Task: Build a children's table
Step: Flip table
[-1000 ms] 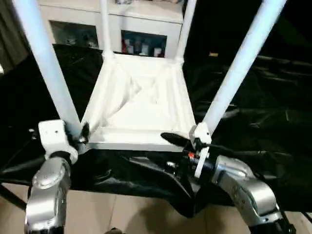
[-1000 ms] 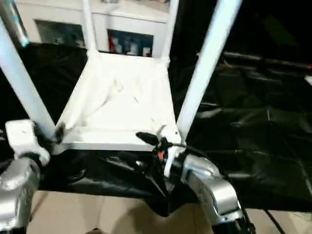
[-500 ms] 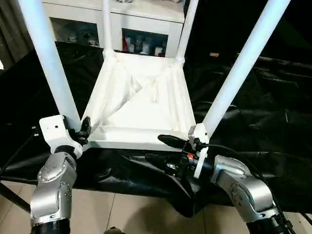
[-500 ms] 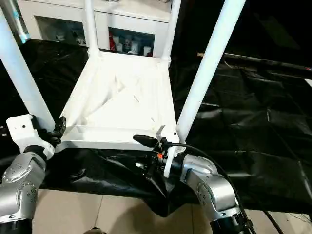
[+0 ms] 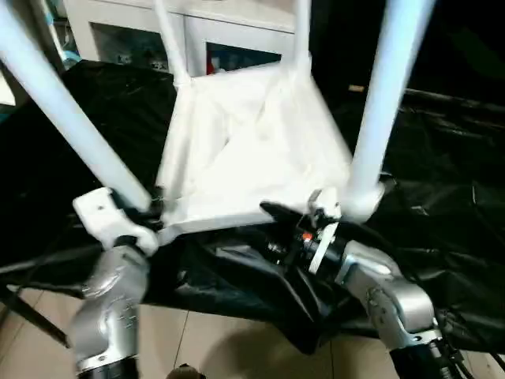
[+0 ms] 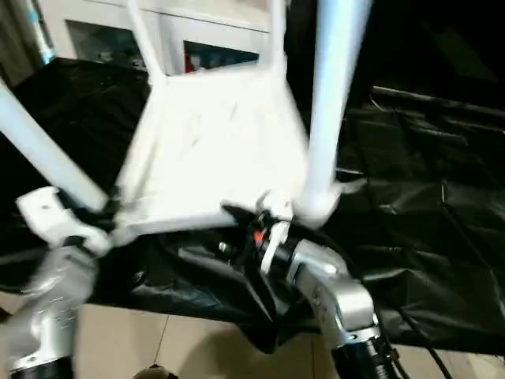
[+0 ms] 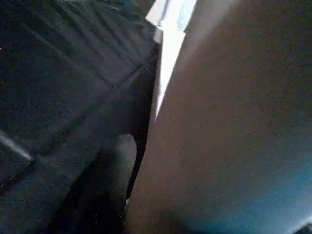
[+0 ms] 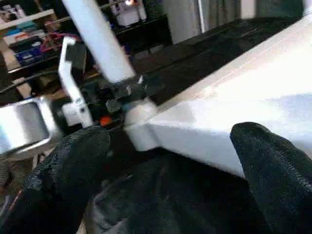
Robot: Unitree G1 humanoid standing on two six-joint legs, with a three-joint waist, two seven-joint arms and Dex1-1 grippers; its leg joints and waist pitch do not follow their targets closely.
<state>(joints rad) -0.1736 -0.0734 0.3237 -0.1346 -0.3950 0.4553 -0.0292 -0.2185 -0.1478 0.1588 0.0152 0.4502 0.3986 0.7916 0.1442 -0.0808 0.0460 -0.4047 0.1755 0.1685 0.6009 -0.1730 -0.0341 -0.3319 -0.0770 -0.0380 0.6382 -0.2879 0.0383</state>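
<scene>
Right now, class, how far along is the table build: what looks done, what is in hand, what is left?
Done: all four legs stand in the upside-down tabletop. In hand: the left claw is at the near-left leg's base, the open right claw at the near edge. Left: turning the table upright.

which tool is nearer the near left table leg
Left. The left tool is right at the base of that leg; the right tool is at the tabletop's other near corner.
</scene>
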